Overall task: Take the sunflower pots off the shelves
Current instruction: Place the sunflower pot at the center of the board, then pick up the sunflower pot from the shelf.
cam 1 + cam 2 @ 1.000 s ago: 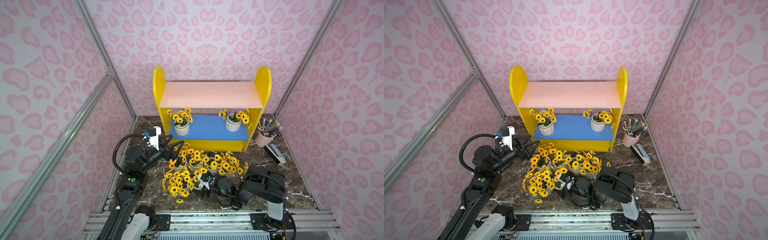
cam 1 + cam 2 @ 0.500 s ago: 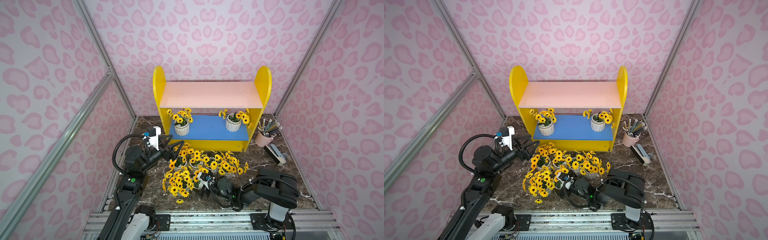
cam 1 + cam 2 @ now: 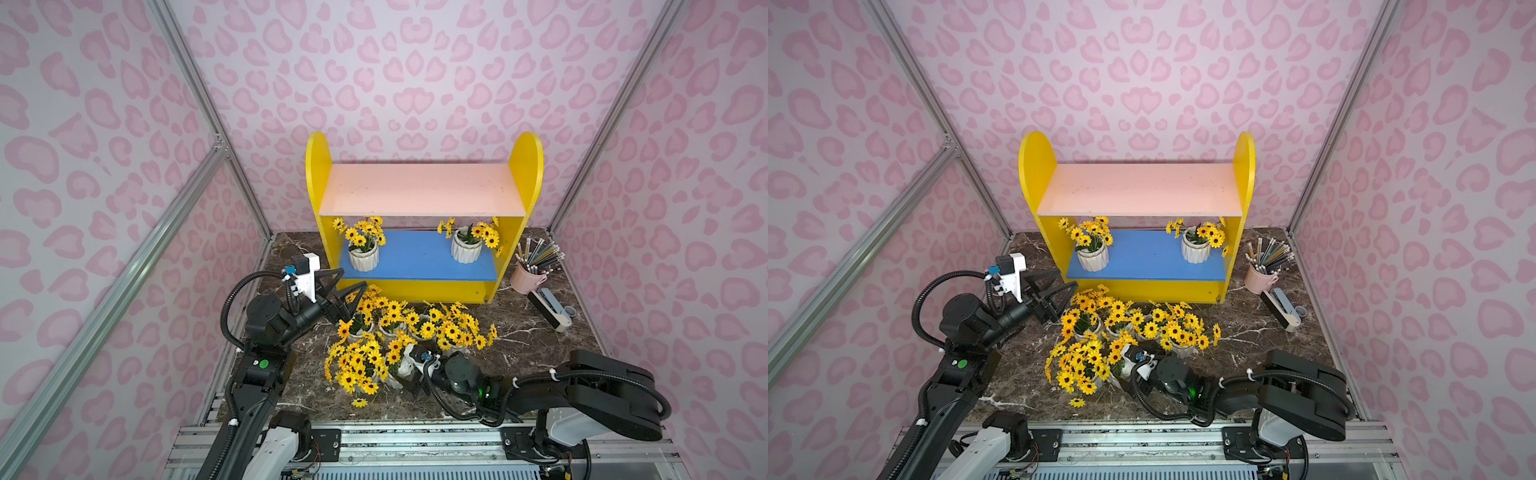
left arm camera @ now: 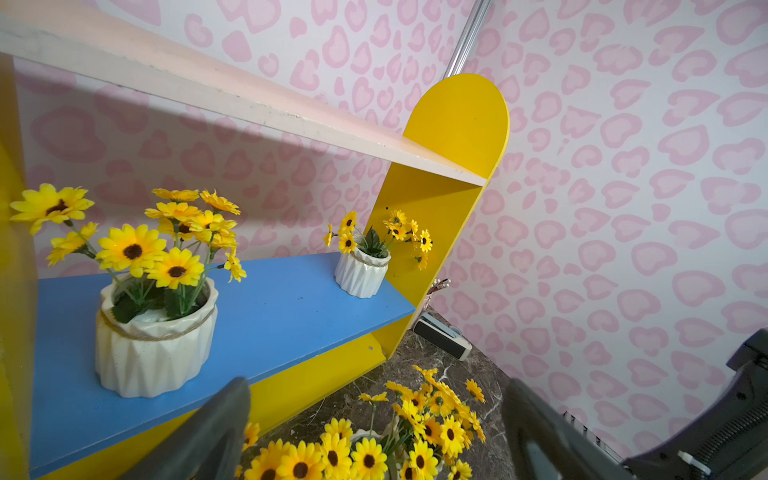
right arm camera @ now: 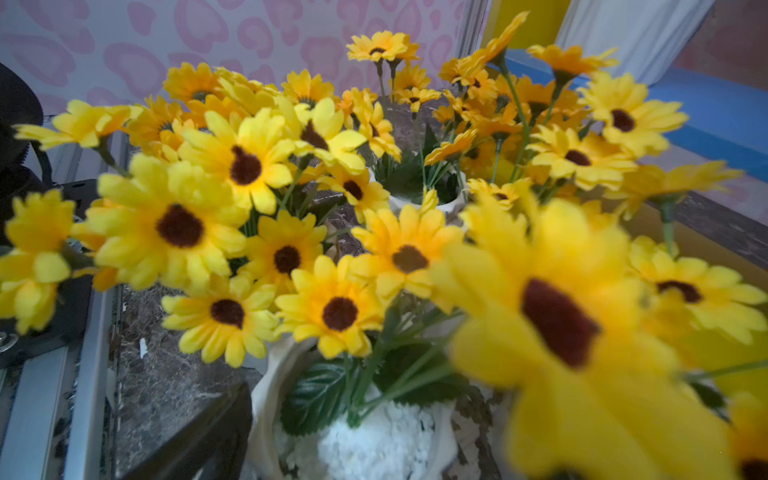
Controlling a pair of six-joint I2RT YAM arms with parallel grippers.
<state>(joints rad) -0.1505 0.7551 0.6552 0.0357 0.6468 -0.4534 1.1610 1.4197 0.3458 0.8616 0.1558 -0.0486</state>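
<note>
Sunflower pots (image 3: 419, 330) show in 2 places. 2 of them stand upright on the blue lower board (image 3: 415, 255) of the shelves (image 3: 318, 174), well apart: the left shelf pot (image 3: 363, 258) near the left side panel and the right shelf pot (image 3: 466, 250) close beside the right panel. The others crowd in a cluster on the marble tabletop (image 3: 519, 345) just in front of the shelves, blooms overlapping so much that I cannot count them. The left gripper (image 3: 353, 278) hovers off the front left corner of the shelves, its jaws spread wide and holding nothing; in the left wrist view its 2 dark fingers (image 4: 224, 419) frame the floor blooms. The right gripper (image 3: 401, 376) lies low at the front of the cluster, mostly in plain view beside the front pot. In the right wrist view 1 dark finger (image 5: 208, 428) sits far out to the side, just beside the white wall of the front pot (image 5: 365, 444); the other is hidden behind a blurred bloom. The jaws stand spread around that pot, and whether the finger touches it I cannot tell. A loose flower head (image 3: 359, 402) lies on the marble before the cluster. Beside the right panel stand a pink cup of pencils (image 3: 524, 282) and a small black and grey device (image 3: 548, 309).
</note>
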